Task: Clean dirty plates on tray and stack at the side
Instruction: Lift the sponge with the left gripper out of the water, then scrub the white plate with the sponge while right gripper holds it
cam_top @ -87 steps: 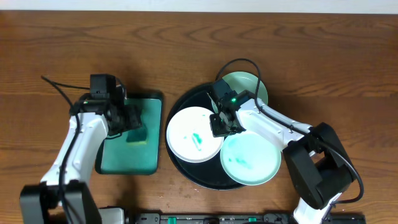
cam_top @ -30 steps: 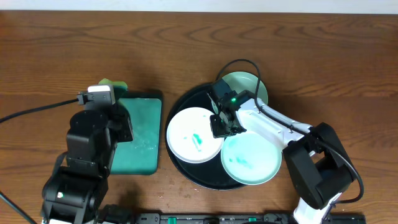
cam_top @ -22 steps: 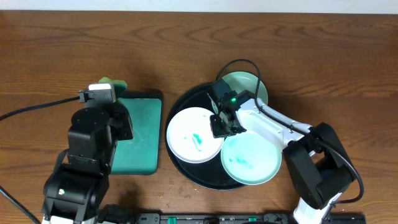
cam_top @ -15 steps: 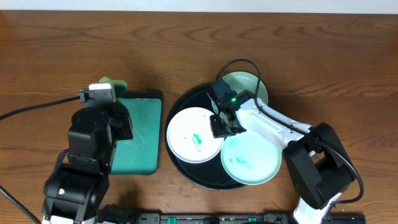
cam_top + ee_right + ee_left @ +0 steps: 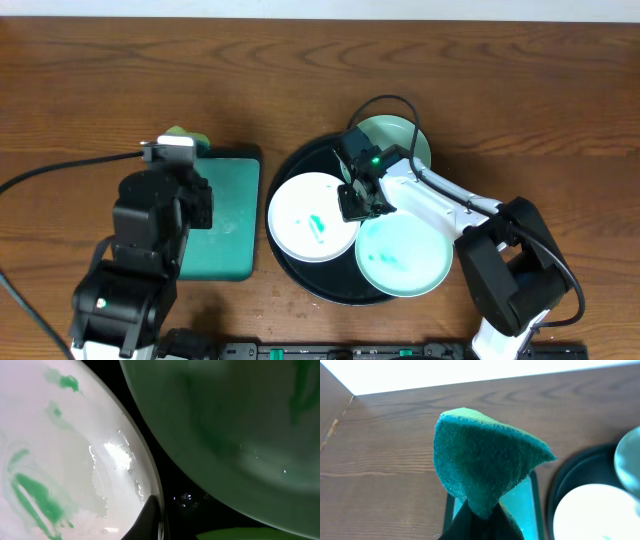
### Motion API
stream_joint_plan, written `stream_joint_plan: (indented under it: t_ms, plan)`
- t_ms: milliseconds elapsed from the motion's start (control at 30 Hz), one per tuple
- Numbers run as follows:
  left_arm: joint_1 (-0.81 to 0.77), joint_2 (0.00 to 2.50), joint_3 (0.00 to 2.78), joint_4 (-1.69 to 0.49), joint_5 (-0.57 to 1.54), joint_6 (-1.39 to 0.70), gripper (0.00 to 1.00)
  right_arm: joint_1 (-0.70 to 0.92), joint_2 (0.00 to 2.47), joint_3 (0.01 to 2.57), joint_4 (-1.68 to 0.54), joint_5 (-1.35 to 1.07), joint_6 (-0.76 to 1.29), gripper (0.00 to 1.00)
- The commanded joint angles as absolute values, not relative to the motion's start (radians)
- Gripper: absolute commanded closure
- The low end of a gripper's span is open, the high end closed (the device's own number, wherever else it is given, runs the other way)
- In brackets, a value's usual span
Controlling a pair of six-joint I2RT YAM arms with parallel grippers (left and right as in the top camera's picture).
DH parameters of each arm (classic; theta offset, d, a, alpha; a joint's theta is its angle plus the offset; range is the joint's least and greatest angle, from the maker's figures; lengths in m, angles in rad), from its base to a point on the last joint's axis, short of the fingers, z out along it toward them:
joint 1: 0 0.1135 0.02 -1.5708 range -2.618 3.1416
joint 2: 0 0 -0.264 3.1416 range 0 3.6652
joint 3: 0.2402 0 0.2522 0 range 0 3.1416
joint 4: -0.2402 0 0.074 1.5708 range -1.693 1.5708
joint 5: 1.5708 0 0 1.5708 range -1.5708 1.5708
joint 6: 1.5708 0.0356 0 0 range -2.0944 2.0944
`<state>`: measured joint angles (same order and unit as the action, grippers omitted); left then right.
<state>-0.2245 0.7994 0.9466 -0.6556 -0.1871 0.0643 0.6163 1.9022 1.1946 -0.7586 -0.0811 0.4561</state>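
**Sponge lifted in my left hand, right hand down by the white plate**

The wooden worktop carries everything. The black tray lies right of centre, and all the plates rest on it, so none has been stacked at the side yet. Left of it lies the teal tray, a parking place for the sponge that I judge is there to keep drips off the wood. It is bare now.

On the black tray, the white plate sits at the left with green smears showing. A mint plate lies near and right, also smeared, and another mint plate lies at the far side, partly under my right arm.

My left hand is clamped on the green sponge and holds it above the far end of the teal tray. I judge it is raised to carry across for wiping.

My right hand is low between the white plate and the near mint one. One fingertip lies against the white plate's rim, probably to steady or lift it. That hand is closed.

By count there is one worktop, one black tray, one teal tray, three plates (one white, two mint), one sponge and two hands.
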Motion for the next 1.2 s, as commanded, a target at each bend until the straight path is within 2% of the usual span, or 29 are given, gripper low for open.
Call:
stream_joint_plan:
  t_ms: [0, 400, 667, 833, 1000, 1167]
  plan:
    - [-0.226, 0.834, 0.969, -0.658, -0.203, 0.164, 0.93, 0.622, 1.916, 1.176, -0.775, -0.087, 0.436, 0.99]
    - [-0.226, 0.901, 0.969, -0.653, -0.203, 0.172, 0.93, 0.622, 1.916, 1.176, -0.776, -0.087, 0.429, 0.99]
    - [-0.186, 1.065, 0.969, -0.694, -0.205, -0.217, 0.93, 0.622, 1.916, 1.176, -0.771, -0.087, 0.461, 0.99]
    - [-0.094, 1.252, 0.969, -0.748, -0.212, -0.343, 0.93, 0.622, 1.916, 1.176, -0.776, -0.087, 0.472, 0.99]
    - [-0.007, 1.396, 0.969, -0.779, 0.046, -0.353, 0.93, 0.622, 1.916, 1.176, -0.773, -0.087, 0.477, 0.99]
    - [0.002, 1.444, 0.969, -0.816, 0.13, -0.33, 0.93, 0.622, 1.916, 1.176, -0.774, -0.088, 0.479, 0.99]
